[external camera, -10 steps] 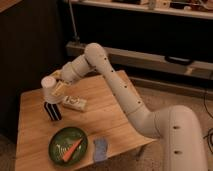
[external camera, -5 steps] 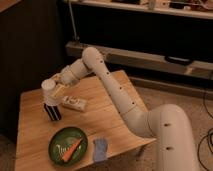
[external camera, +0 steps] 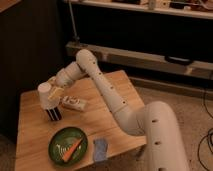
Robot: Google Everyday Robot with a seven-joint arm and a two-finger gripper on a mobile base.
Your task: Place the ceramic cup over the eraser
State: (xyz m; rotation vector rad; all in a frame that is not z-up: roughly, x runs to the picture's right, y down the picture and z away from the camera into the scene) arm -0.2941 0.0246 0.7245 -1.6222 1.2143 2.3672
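The whitish ceramic cup (external camera: pixel 45 94) is held in my gripper (external camera: pixel 54 93) at the left side of the wooden table (external camera: pixel 107 117). The cup sits directly above the eraser (external camera: pixel 53 114), a small black block with thin white stripes standing on the table. The cup's lower end is still in the air and overlaps the top of the eraser in view; it does not fully cover it yet, and I cannot tell whether it is around the eraser's top. The arm reaches in from the right, over the table's middle.
A whitish flat oblong block (external camera: pixel 74 103) lies just right of the eraser. A green plate (external camera: pixel 56 142) with a carrot (external camera: pixel 71 148) is near the front edge. A blue square pad (external camera: pixel 100 149) lies right of the plate. Dark shelving stands behind the table.
The gripper has lowered the cup a little, closer onto the eraser. The arm's elbow has shifted slightly left.
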